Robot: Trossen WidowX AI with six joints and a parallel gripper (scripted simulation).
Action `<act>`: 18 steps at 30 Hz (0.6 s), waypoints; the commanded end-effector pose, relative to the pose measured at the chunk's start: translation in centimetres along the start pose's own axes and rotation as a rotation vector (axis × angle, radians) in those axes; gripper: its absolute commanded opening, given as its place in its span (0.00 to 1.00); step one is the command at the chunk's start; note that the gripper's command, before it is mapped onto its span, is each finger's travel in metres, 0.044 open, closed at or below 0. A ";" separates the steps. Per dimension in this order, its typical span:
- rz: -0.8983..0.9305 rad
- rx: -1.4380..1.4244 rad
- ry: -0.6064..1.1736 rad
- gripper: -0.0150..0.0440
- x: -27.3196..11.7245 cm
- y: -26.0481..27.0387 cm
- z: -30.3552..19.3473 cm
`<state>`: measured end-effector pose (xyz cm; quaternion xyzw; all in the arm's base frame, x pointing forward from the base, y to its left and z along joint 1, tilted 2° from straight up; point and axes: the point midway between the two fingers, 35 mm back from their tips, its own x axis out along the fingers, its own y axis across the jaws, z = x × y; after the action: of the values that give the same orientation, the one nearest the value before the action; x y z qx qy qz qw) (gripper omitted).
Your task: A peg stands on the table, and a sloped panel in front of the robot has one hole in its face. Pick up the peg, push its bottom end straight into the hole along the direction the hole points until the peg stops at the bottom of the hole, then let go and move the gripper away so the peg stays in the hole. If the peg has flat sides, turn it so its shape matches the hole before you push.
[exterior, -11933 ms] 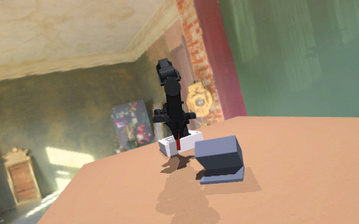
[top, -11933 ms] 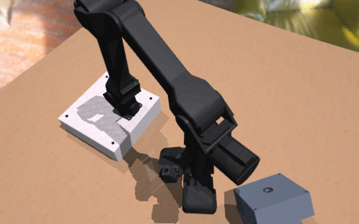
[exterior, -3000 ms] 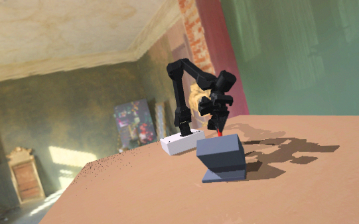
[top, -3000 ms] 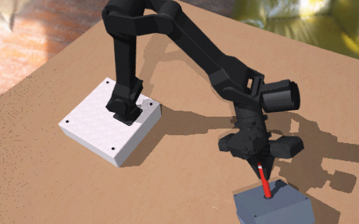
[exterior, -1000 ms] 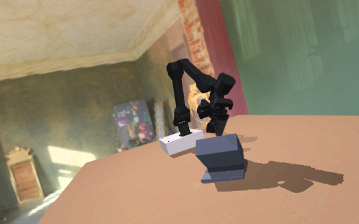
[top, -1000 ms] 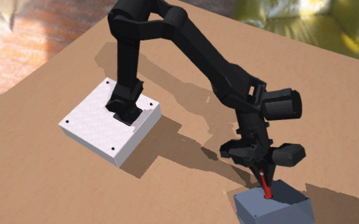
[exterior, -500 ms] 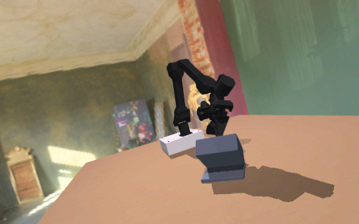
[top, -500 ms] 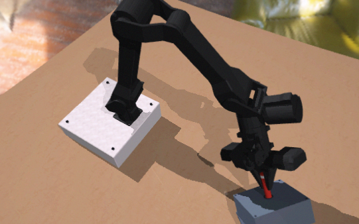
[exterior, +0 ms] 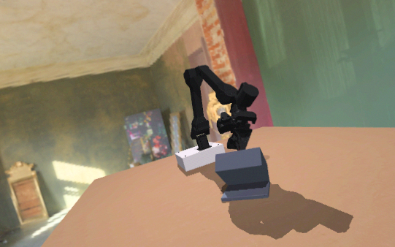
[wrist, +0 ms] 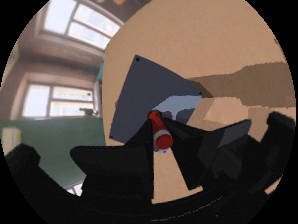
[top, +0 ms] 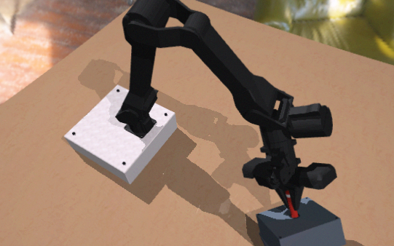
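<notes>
The red round peg (top: 290,202) (wrist: 164,141) has a pale band near its top end. My gripper (top: 293,208) (wrist: 156,121) is shut on the peg, with its fingertips low on it, close above the panel's face. The blue-grey sloped panel (top: 318,215) (exterior: 239,164) (wrist: 135,97) stands under the gripper. The peg's bottom end is at the hole in the panel's face and covers most of it; how deep it sits inside is hidden. In the exterior view the panel hides the peg and the fingertips.
The arm's white base block (top: 98,127) (exterior: 201,158) stands on the tan table (top: 204,73) (exterior: 142,204), set back from the panel. The arm arches from the base to the panel. Small dark dots mark the panel face's corners.
</notes>
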<state>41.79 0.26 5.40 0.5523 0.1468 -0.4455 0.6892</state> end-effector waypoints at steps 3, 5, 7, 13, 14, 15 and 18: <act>0.001 0.001 0.000 0.34 0.0 0.0 0.0; 0.001 0.001 0.000 0.43 0.0 0.0 0.0; 0.001 0.001 0.000 0.52 0.0 0.0 0.0; 0.001 0.001 0.000 0.79 0.0 0.0 0.0; 0.001 0.000 0.000 0.83 -0.1 0.0 0.0; 0.000 0.000 0.000 0.88 -0.1 0.0 0.0; -0.001 0.000 0.001 1.00 -0.5 0.1 -0.1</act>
<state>41.70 0.33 5.37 0.5504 0.1489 -0.4464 0.6896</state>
